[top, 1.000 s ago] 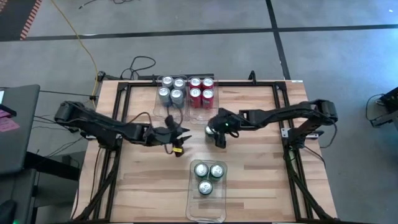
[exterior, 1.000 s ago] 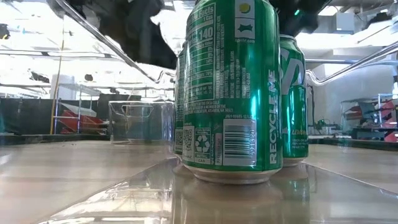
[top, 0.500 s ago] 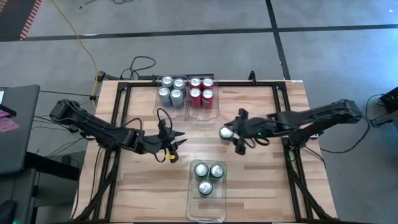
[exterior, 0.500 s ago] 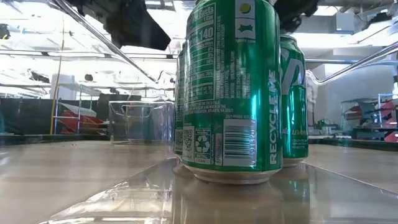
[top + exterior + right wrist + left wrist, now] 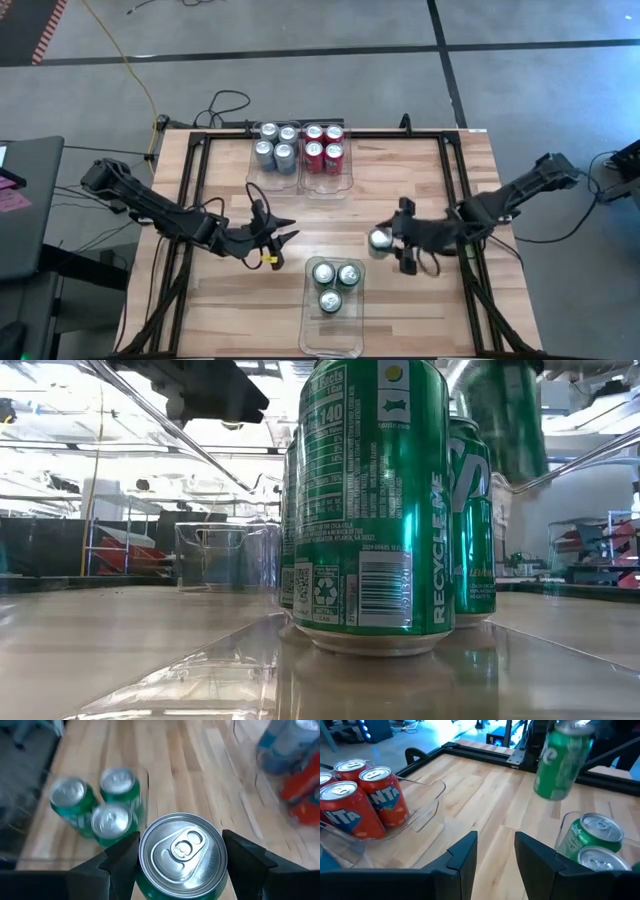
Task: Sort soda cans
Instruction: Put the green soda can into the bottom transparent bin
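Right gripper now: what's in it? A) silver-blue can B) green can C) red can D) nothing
B: the right gripper has its fingers on either side of a green can, carried above the table beside the bin that holds three green cans.

The right gripper [image 5: 394, 243] has swung from frame centre down toward the lower right, carrying the green can [image 5: 380, 240] with it, now just right of the front bin [image 5: 352, 338]. The left gripper [image 5: 283, 240] has slid slightly lower.
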Motion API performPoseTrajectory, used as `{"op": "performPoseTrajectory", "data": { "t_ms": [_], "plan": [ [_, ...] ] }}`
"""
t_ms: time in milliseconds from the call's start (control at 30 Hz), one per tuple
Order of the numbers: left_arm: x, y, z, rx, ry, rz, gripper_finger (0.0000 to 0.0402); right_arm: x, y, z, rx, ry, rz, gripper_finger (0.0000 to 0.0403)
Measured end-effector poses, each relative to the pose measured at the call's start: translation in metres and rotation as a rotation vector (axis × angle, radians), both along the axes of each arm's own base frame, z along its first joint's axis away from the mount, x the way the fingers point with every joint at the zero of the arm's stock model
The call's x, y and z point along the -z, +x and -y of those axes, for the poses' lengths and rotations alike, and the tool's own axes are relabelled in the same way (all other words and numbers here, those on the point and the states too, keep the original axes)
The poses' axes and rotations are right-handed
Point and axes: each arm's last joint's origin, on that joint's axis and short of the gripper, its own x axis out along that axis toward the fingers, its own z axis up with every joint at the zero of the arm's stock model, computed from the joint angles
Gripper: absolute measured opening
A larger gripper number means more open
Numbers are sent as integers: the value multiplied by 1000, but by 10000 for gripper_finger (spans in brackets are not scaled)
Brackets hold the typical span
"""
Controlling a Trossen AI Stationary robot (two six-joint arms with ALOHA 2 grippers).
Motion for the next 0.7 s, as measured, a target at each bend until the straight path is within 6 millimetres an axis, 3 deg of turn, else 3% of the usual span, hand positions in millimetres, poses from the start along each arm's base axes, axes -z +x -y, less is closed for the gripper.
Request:
{"op": "performPoseTrajectory", "data": {
  "t_ms": [100,233,300,400,700],
  "plan": [
    [0,1,3,6,-7,15,125,17,1,-11,45,-42,-62,264],
    [3,3,7,7,-12,17,125,68,0,-22,105,-57,-124,264],
    [7,3,10,12,-14,3,125,93,-1,-25,130,-19,-109,264],
    [9,7,12,16,-19,21,125,111,-7,-29,162,65,-41,264],
    [4,10,13,28,9,60,125,108,-25,-37,115,50,10,265]
  ]
}}
